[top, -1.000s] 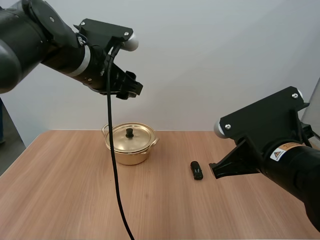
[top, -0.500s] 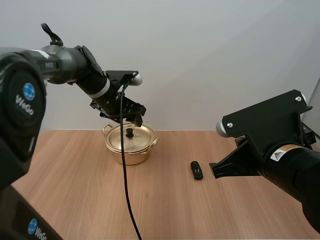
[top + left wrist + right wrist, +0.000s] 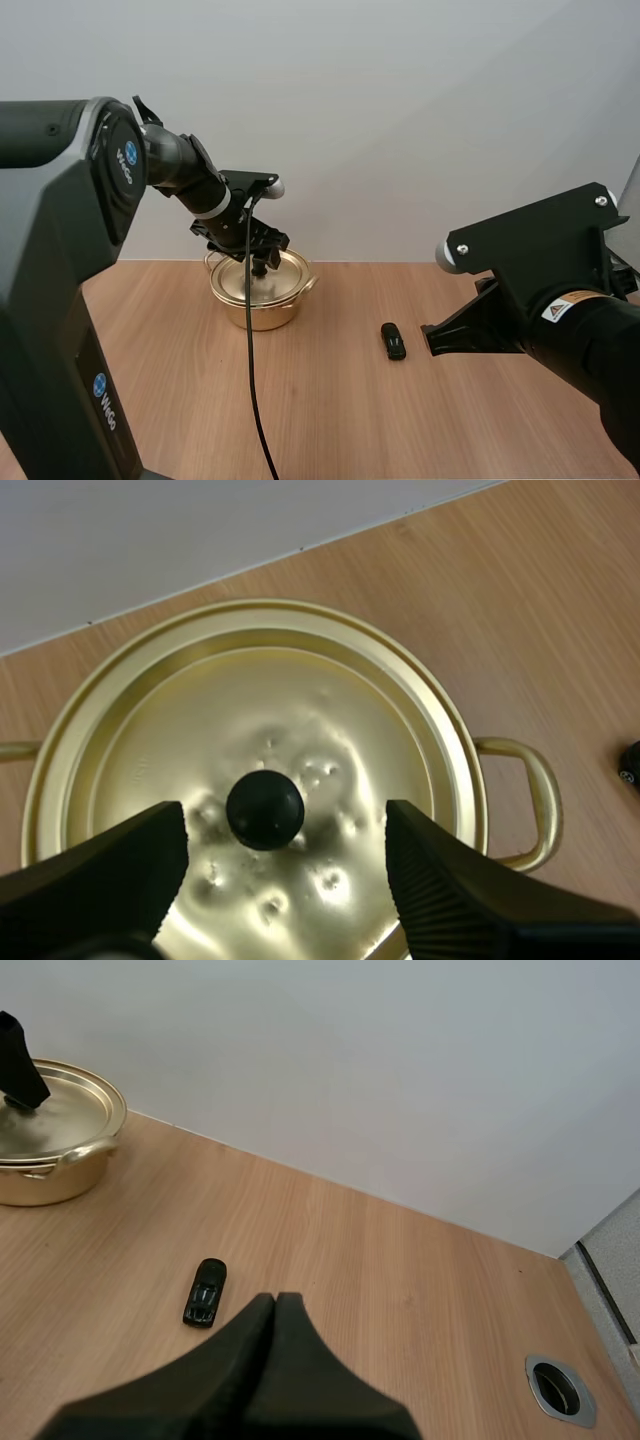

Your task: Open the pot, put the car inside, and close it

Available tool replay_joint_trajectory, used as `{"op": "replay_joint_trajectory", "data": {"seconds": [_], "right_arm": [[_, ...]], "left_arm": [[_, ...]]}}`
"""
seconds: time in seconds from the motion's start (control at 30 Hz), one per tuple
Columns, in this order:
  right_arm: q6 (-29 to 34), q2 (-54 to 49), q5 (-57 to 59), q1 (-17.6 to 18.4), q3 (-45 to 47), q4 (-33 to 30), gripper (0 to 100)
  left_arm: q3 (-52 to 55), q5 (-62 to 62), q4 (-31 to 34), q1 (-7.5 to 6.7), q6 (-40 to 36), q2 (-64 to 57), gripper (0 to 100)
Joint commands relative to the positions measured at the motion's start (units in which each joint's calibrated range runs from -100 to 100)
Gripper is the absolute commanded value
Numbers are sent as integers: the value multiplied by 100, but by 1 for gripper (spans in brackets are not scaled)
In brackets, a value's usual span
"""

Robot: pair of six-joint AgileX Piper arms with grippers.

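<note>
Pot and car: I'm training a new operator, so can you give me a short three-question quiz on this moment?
1. True or false: the lid sits on the pot.
2. Fill the gap: the car lies on the ___, apart from the pot.
3. Pick one: the left gripper has its fingers A) open on either side of the lid's knob, B) shut on the knob, C) shut on a pot handle.
Key: 1 true; 2 table; 3 A.
</note>
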Motion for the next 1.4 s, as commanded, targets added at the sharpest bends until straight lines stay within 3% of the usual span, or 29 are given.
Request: {"op": "replay_joint_trajectory", "data": {"seconds": [0.0,0.27,0.33,0.4,0.47,0.5,0.6,0.7,0.83,0.97,1.0,1.03,1.17,1.2,1.37], "right_arm": [[6,1,21,-9,9,0,0],[6,1,37,-84,9,10,0],[6,1,37,-99,9,10,0],[6,1,54,-107,9,10,0],[6,1,54,-107,9,10,0],[6,1,72,-107,9,10,0],[-11,55,-99,-107,94,43,0],[-200,347,-1171,-107,555,239,0],[-1239,1480,-1379,-107,809,1354,0],[-1477,3066,-1132,-107,270,2154,0],[-1477,3487,-1056,-107,100,2299,4],[-1486,3885,-1035,-107,-67,2412,14],[-1524,5365,-1153,-107,-640,2695,87],[-1524,5707,-1209,-99,-768,2693,99],[-1524,7034,-1296,-99,-1192,2706,97]], "left_arm": [[-79,-3,0,-4,-5,2,91],[-108,-183,20,-4,60,332,90],[-159,-197,20,-4,60,440,83],[-161,-257,6,-4,60,453,58],[-161,-257,6,-4,60,428,7],[-177,-257,-6,-4,82,412,0],[-267,-87,-119,-4,71,307,0],[-374,266,-368,-4,71,-138,0],[-387,255,-756,54,71,-1233,0],[-387,255,-1406,260,71,-2514,0],[-387,189,-1529,325,71,-2837,0],[-387,147,-1649,407,71,-3180,0],[-387,-17,-1907,626,71,-3971,0],[-387,-17,-1952,672,71,-4127,0],[-387,61,-1965,771,71,-4557,0]]}}
